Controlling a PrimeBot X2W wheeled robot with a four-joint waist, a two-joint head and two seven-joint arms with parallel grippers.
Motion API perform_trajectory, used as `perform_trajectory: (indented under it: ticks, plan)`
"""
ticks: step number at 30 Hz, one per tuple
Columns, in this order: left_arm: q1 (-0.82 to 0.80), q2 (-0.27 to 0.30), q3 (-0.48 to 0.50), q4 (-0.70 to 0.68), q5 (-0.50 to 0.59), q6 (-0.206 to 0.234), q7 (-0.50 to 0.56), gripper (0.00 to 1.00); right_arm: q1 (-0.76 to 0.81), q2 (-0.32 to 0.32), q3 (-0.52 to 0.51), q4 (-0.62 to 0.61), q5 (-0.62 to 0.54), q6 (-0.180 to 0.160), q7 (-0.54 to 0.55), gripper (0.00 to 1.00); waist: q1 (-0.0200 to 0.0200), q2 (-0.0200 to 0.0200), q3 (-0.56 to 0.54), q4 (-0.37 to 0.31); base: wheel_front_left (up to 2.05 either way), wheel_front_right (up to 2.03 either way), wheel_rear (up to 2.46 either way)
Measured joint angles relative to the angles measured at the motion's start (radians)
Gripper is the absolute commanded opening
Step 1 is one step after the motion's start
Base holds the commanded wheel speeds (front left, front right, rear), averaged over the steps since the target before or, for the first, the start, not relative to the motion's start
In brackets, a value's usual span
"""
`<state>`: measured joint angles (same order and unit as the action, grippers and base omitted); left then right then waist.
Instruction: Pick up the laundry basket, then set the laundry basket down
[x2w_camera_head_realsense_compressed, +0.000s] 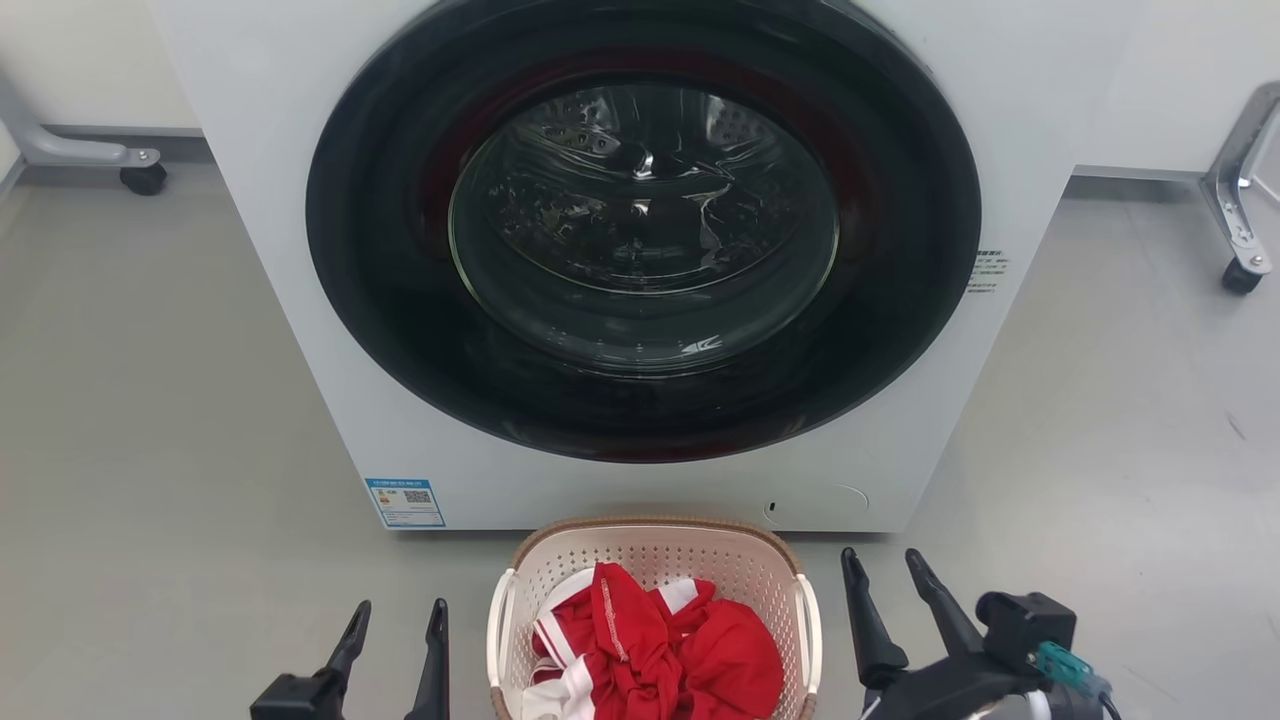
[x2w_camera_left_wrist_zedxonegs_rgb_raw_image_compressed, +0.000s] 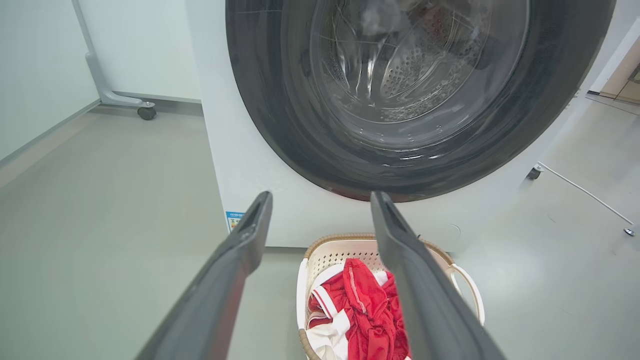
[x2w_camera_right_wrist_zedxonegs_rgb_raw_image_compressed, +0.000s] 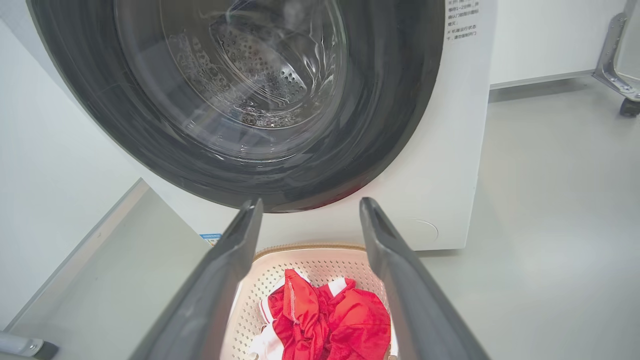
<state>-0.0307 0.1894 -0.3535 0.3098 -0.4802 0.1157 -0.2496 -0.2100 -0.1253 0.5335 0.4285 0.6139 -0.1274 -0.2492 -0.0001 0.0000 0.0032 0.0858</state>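
The laundry basket (x2w_camera_head_realsense_compressed: 655, 560) stands on the grey floor right in front of the washing machine, cream and perforated with a brown rim, holding red and white clothes. It also shows in the left wrist view (x2w_camera_left_wrist_zedxonegs_rgb_raw_image_compressed: 332, 252) and the right wrist view (x2w_camera_right_wrist_zedxonegs_rgb_raw_image_compressed: 305, 265). My left gripper (x2w_camera_head_realsense_compressed: 398, 618) hangs open to the basket's left, apart from it. On the basket's right my right gripper (x2w_camera_head_realsense_compressed: 882, 565) is open too, nothing between its fingers. Each wrist view shows its own gripper's open fingers, left (x2w_camera_left_wrist_zedxonegs_rgb_raw_image_compressed: 322, 200) and right (x2w_camera_right_wrist_zedxonegs_rgb_raw_image_compressed: 310, 206), above the basket.
The white washing machine (x2w_camera_head_realsense_compressed: 320, 300) with its round dark glass door (x2w_camera_head_realsense_compressed: 640, 230) shut rises close behind the basket. Wheeled metal frame legs stand at the far left (x2w_camera_head_realsense_compressed: 140, 170) and far right (x2w_camera_head_realsense_compressed: 1240, 250). Grey floor spreads on both sides.
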Motion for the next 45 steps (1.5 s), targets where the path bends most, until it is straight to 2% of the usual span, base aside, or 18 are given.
perform_trajectory:
  ticks: [12, 24, 32, 45]
  plan:
    - [0.123, -0.005, 0.071, -0.138, 0.06, 0.008, 0.0, 1.0, 0.173, 0.031, -0.136, -0.169, -0.153, 0.0, 0.0, 1.0, 0.0, 0.0, -0.022, -0.01, 0.0, 0.0, 0.0]
    - [0.16, -0.031, 0.116, -0.195, 0.105, 0.009, 0.0, 1.0, 0.232, 0.055, -0.191, -0.268, -0.25, 0.0, 0.0, 1.0, 0.0, 0.0, -0.025, -0.017, 0.0, 0.0, 0.0]
    - [0.163, -0.054, 0.147, -0.218, 0.123, 0.009, 0.0, 1.0, 0.249, 0.063, -0.213, -0.308, -0.3, 0.0, 0.0, 1.0, 0.0002, 0.0, -0.018, -0.018, 0.0, 0.0, 0.0]
    - [0.175, -0.063, 0.156, -0.235, 0.136, 0.009, 0.0, 1.0, 0.261, 0.07, -0.229, -0.327, -0.316, 0.0, 0.0, 1.0, 0.0001, 0.0, -0.013, -0.017, 0.0, 0.0, 0.0]
